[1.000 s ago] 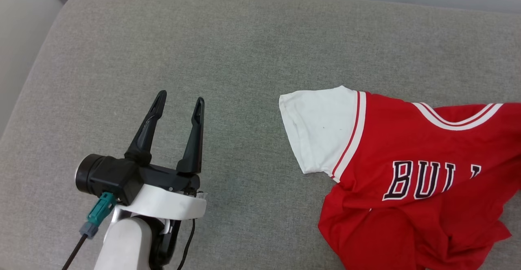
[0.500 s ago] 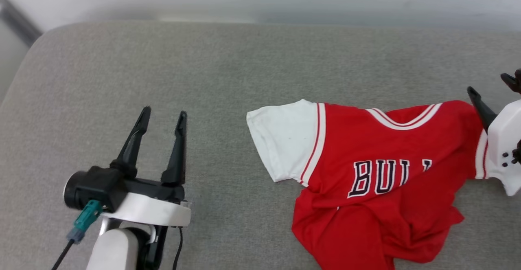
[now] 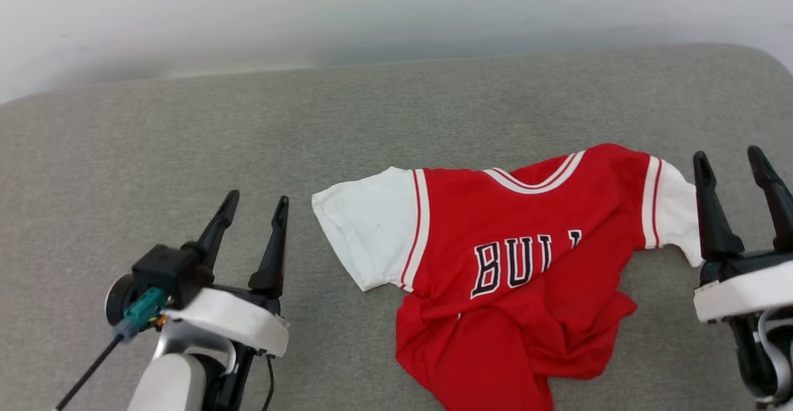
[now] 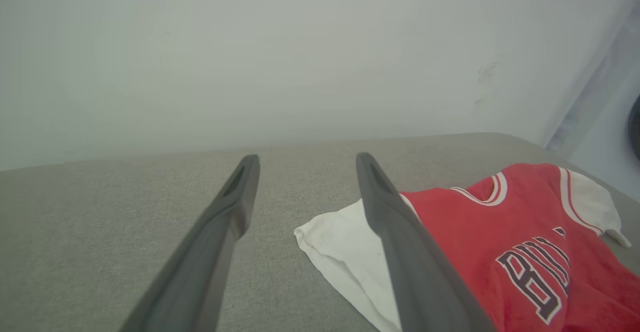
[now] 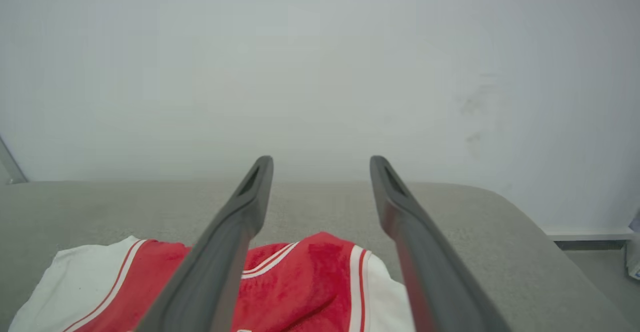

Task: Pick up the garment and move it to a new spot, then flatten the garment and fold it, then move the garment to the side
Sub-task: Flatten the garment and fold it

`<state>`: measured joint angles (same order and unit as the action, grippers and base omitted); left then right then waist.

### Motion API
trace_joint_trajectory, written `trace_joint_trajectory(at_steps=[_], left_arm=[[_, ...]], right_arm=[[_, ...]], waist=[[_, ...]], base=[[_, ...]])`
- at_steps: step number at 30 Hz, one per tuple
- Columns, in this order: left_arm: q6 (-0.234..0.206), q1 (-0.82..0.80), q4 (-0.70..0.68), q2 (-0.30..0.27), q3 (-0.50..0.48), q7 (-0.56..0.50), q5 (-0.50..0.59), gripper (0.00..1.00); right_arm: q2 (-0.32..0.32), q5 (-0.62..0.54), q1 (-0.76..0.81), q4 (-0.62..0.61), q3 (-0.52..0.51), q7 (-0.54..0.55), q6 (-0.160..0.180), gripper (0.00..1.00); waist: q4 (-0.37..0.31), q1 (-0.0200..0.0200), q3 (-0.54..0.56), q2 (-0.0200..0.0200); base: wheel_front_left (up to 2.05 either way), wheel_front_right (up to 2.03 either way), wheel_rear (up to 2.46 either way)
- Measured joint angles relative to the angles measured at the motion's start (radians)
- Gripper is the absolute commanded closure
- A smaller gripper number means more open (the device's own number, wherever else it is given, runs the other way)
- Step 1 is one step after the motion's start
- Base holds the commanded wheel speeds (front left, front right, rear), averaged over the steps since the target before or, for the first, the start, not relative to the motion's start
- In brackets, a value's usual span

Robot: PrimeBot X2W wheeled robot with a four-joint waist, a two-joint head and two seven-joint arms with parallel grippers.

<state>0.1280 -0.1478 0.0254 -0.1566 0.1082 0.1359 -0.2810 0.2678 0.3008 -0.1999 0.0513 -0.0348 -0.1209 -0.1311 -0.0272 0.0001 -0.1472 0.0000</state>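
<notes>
Both the left end effector point(image 3: 258, 198) and right end effector point(image 3: 727, 152) gape empty, flanking the rumpled thin red garment point(image 3: 557, 287).

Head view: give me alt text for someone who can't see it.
A red garment with white sleeves lies rumpled on a grey fabric surface. The left gripper and the right gripper, both open and holding nothing, flank it.
</notes>
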Motion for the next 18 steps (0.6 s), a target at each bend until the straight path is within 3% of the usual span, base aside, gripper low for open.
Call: trace_joint_trajectory(at_steps=[6, 13, 18], left_arm=[[0.001, -0.086, 0.001, -0.082, 0.077, -0.21, -0.057, 0.0], [0.002, -0.259, 0.009, -0.211, 0.231, -0.677, -0.239, 0.0], [0.003, -0.378, 0.091, -0.291, 0.255, -0.877, -0.314, 0.0]], right_arm=[[-0.124, -0.034, 0.086, -0.119, -0.066, -0.064, 0.0, 0.0], [-0.158, -0.083, 0.111, -0.189, -0.077, -0.068, 0.0, 0.0], [-0.175, -0.09, 0.108, -0.207, -0.074, -0.08, 0.0, 0.0]], waist=[[-0.048, 0.0, -0.022, 0.0], [-0.098, 0.0, -0.065, 0.0], [-0.135, 0.0, -0.103, 0.0]], base=[[0.0, 0.0, 0.0], [0.0, 0.0, 0.0], [0.0, 0.0, 0.0]])
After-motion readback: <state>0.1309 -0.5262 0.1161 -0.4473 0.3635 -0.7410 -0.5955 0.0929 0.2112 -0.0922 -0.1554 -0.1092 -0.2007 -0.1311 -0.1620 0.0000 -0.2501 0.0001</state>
